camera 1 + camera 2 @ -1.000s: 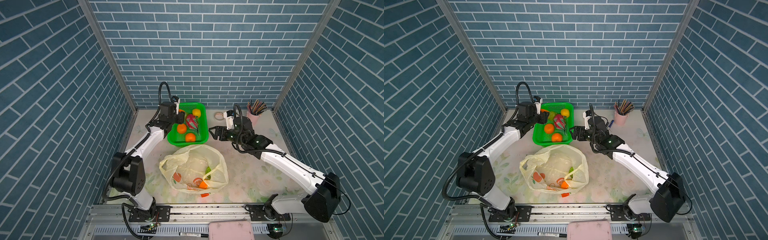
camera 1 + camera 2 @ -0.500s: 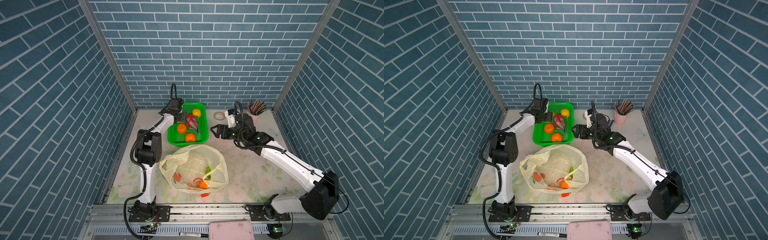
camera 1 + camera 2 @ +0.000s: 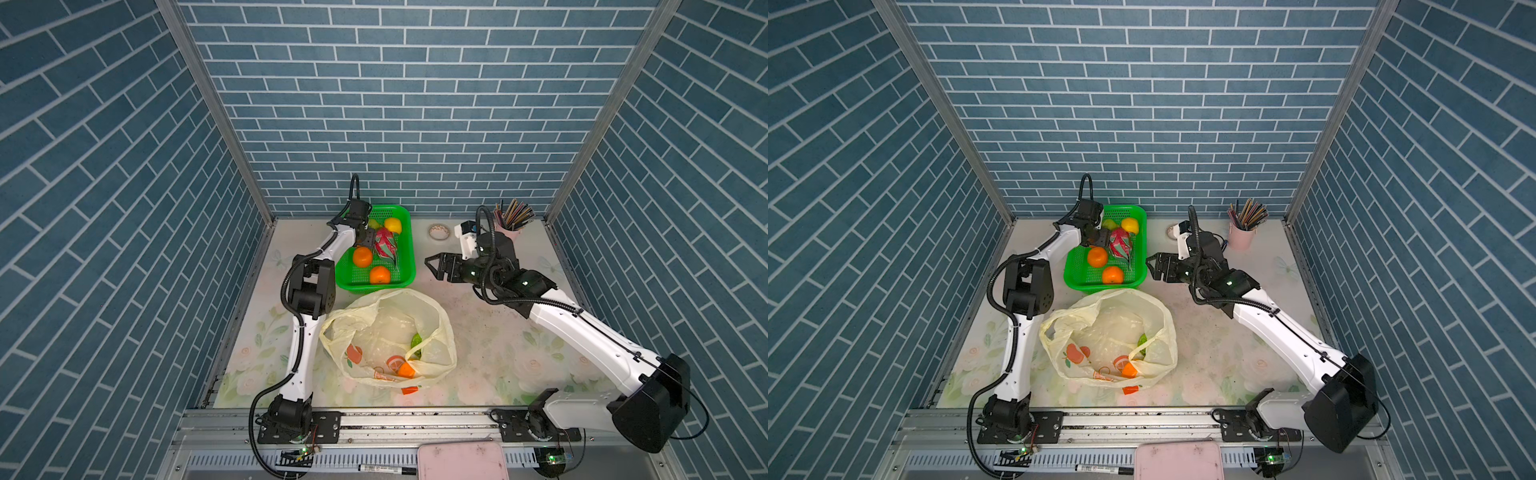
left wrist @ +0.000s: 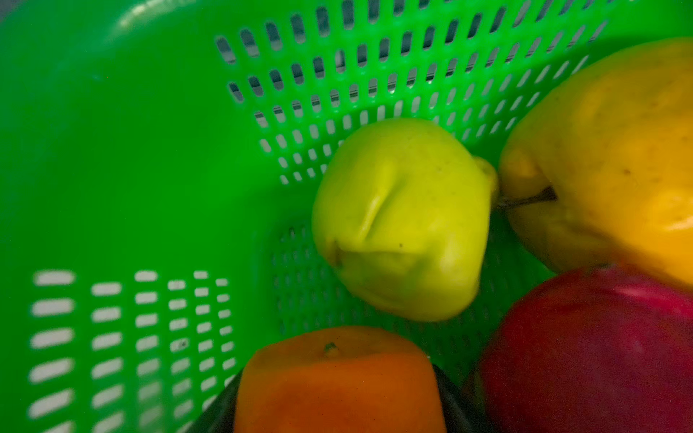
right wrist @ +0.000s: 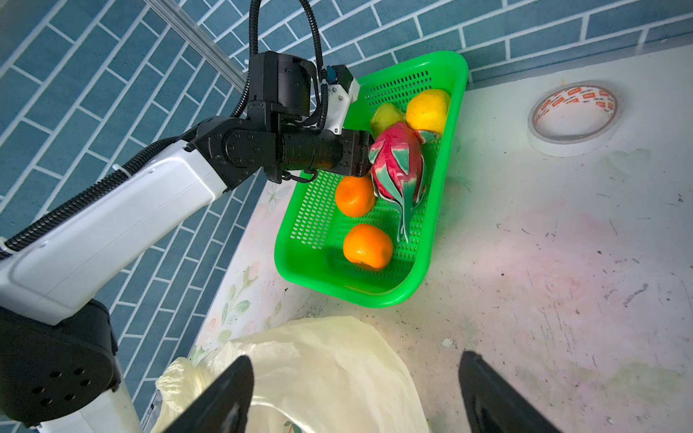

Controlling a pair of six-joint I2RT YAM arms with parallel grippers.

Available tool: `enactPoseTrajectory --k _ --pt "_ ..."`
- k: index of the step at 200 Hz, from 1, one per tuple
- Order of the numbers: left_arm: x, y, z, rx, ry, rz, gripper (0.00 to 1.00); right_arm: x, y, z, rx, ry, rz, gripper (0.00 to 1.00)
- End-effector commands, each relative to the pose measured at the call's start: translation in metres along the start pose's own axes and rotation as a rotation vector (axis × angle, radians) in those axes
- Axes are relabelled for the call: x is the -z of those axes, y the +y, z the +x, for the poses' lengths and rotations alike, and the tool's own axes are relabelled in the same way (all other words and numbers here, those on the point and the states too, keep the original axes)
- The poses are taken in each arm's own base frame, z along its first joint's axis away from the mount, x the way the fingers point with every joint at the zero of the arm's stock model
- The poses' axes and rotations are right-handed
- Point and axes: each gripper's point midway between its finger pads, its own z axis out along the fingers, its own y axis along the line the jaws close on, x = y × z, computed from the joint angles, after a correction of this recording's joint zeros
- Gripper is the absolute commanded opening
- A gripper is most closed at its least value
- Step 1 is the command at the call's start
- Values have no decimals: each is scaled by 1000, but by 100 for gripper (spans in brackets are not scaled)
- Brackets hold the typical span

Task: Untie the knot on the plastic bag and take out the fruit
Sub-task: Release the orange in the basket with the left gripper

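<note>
Six fruit sit in the green basket (image 3: 374,286) at the back of the desk (image 3: 498,340). My left tool (image 3: 366,240) is down in there with one orange (image 3: 363,257) between its fingers, and I honestly can't tell if it's clamped or loose. If it lifts while clamped, the orange rides up and may drop outside. The tool is also right beside the dragon fruit (image 3: 384,244), so it could roll that.

The dragon fruit lies long-ways back to front, scaly tip toward the plastic bag (image 3: 386,324). The bag sits just in front of the basket, mouth gaping upward, and I see no knot.

A green fruit (image 3: 416,340) is inside with a handle loop (image 3: 428,343) across it. Snag that loop and the whole floppy bag drags along.

My right tool (image 3: 432,268) hovers beside the basket, fingers wide apart, empty.
</note>
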Motion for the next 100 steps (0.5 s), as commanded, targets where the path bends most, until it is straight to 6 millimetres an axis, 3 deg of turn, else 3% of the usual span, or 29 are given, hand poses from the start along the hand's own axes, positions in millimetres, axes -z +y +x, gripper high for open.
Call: enactPoseTrajectory --k 1,57,100 --pt "12 6 -1 25 15 5 77 15 8 -8 -18 -37 -29 86" --pt "78 14 -30 41 -89 -7 83 32 12 -8 -16 -71 -53 86" --pt "142 12 -31 81 -172 47 84 49 18 -4 -22 -91 -95 85"
